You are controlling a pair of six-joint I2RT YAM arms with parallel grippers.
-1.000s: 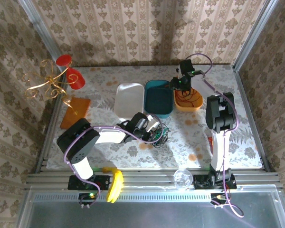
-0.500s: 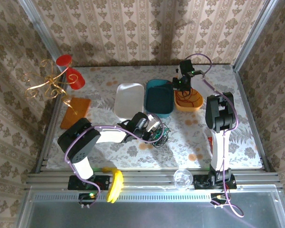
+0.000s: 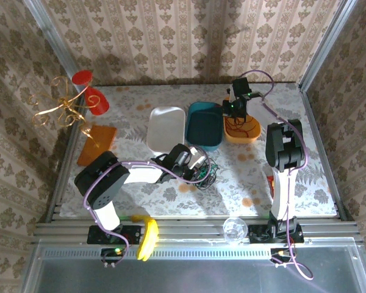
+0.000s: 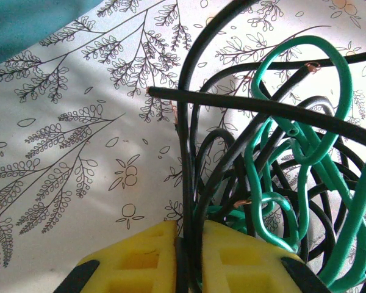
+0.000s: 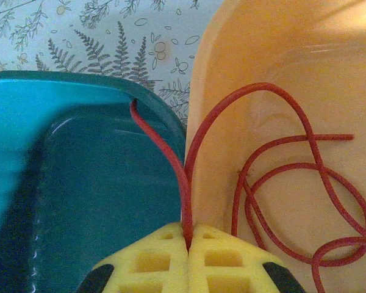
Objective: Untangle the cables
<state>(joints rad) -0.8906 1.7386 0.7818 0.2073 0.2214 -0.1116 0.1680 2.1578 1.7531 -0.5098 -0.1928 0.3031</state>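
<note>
A tangle of black cable (image 4: 184,140) and green cable (image 4: 308,40) lies on the patterned tablecloth near the table's middle (image 3: 206,171). My left gripper (image 4: 188,235) is shut on black strands at the edge of that tangle, also seen from above (image 3: 198,166). The red cable (image 5: 263,85) lies apart, looped inside the orange tray (image 5: 305,55), with one end hanging over the teal tray (image 5: 61,183). My right gripper (image 5: 188,235) is shut on a red strand over the rim between the two trays, at the table's back (image 3: 233,110).
A white tray (image 3: 166,128) sits left of the teal tray (image 3: 204,128) and the orange tray (image 3: 254,135). At the back left stands a gold wire stand with red cups (image 3: 67,107), beside an orange-brown plate (image 3: 96,145). A yellow object (image 3: 149,238) and a clear glass (image 3: 235,229) rest on the near rail.
My right gripper has closed on the red cable and shifted slightly right. The left gripper keeps its hold on the black strands and has not moved.
</note>
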